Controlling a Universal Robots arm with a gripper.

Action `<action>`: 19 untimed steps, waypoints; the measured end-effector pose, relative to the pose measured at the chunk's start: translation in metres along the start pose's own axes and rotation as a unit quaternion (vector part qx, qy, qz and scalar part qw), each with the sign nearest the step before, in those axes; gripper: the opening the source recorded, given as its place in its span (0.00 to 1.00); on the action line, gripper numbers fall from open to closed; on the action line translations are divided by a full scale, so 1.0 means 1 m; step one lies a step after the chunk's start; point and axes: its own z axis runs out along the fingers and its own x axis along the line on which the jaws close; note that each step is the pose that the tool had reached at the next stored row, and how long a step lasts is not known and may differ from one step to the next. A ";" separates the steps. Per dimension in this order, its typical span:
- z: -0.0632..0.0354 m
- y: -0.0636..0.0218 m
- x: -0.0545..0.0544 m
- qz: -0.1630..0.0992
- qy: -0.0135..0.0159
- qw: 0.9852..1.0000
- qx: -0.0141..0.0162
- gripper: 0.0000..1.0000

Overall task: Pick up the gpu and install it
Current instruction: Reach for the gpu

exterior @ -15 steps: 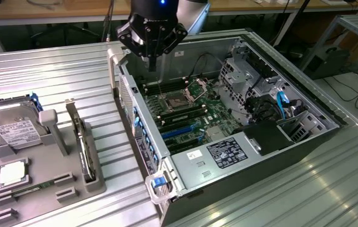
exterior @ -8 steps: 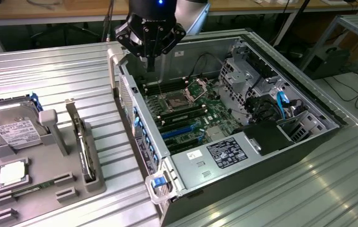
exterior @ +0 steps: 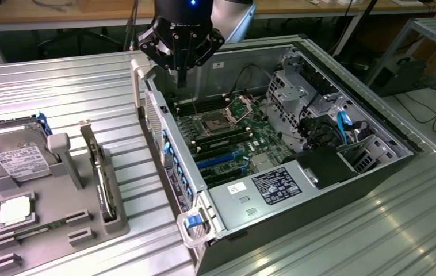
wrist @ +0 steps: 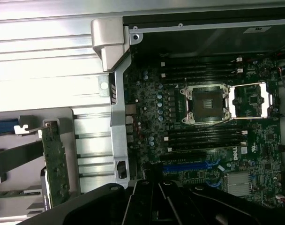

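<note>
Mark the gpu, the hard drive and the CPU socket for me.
gpu [wrist: 56, 164]: wrist view, middle of the card's board.
hard drive [exterior: 18, 160]: exterior view, on its white label.
CPU socket [exterior: 216, 122]: exterior view, centre of the open socket.

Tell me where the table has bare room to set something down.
Free: table beyond the grey holder, and at the exterior view's lower right past the computer case. Crowded: the narrow strip between holder and case.
</note>
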 end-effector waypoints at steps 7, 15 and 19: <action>-0.0001 -0.0004 0.003 0.000 0.000 1.000 0.000 0.11; -0.0002 -0.0008 0.006 0.000 0.000 1.000 0.000 0.11; -0.0002 -0.0010 0.008 0.000 0.000 1.000 0.000 0.11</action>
